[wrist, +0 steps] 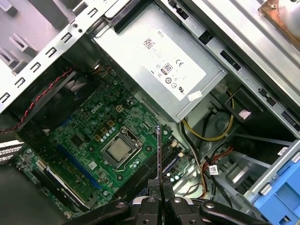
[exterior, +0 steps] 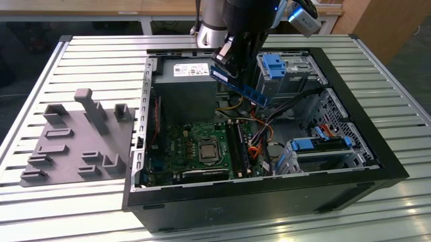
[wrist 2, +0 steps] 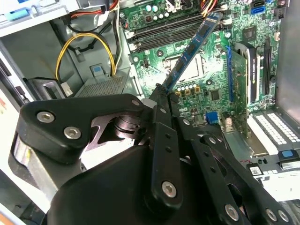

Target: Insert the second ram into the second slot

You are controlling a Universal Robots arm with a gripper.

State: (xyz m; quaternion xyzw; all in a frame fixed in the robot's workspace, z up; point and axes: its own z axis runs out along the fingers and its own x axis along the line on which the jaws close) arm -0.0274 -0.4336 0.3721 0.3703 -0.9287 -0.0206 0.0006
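Note:
My gripper [exterior: 226, 62] is shut on one end of the second ram [exterior: 239, 86], a thin dark-blue stick that hangs tilted in the air above the open computer case [exterior: 367, 146]. In the second wrist view the ram [wrist 2: 192, 47] reaches from the fingers [wrist 2: 161, 101] out over the green motherboard [wrist 2: 211, 93]. Its far end is near the row of long black memory slots [wrist 2: 164, 30] without touching them. The first wrist view shows the ram [wrist: 159, 159] edge-on, above the slots beside the processor socket [wrist: 119, 149]. In the exterior view the slots [exterior: 235, 146] lie well below the stick.
A grey power supply [exterior: 185, 88] fills the case's far corner, with yellow and orange cables [exterior: 259, 138] beside the slots. Bright-blue drive clips [exterior: 273, 68] sit at the exterior view's right. A grey holder block [exterior: 74, 143] lies on the slatted table [exterior: 88, 55] to the left.

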